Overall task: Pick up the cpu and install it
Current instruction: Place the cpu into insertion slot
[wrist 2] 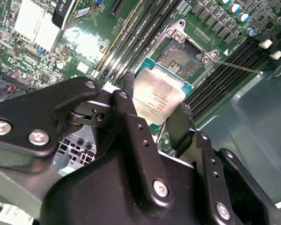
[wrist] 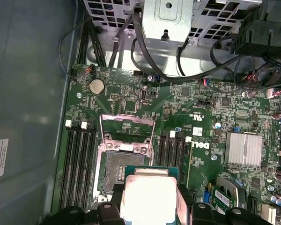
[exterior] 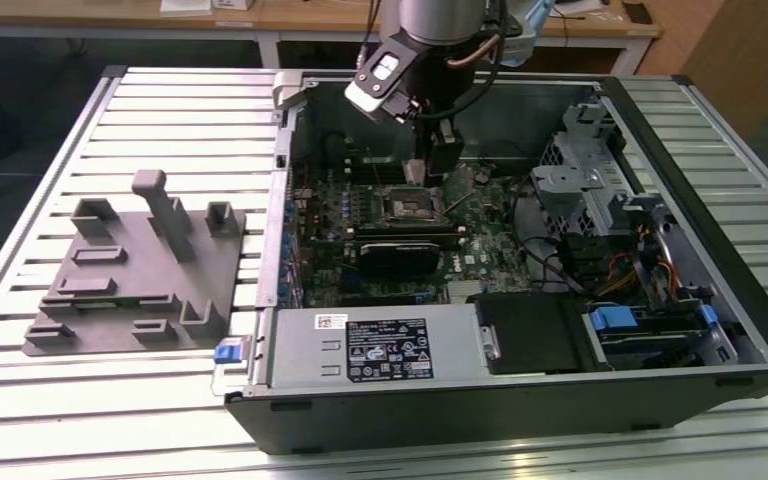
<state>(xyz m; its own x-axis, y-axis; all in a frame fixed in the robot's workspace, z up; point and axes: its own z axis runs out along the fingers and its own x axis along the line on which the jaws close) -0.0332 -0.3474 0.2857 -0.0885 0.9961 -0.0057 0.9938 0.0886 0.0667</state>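
The cpu (wrist 2: pixel 160 93) is a thin square chip with a silvery top and a green rim. My gripper (wrist 2: pixel 154 105) is shut on it, one black finger on each side, and holds it tilted just above the open socket (wrist 2: pixel 183 52) on the motherboard. In the first wrist view the cpu (wrist: pixel 147 197) hangs over the near edge of the socket (wrist: pixel 124 165), whose metal load plate (wrist: pixel 127 126) stands raised. In the exterior view my gripper (exterior: pixel 419 172) reaches down inside the computer case, right above the dark square socket (exterior: pixel 407 205).
The open computer case (exterior: pixel 704 330) lies on a slatted metal table (exterior: pixel 37 400). A grey plastic tray (exterior: pixel 131 270) sits on the exterior view's left. Memory slots (wrist: pixel 79 164) flank the socket. A black fan block (exterior: pixel 408 255), cables and a drive cage (exterior: pixel 598 170) crowd the case.
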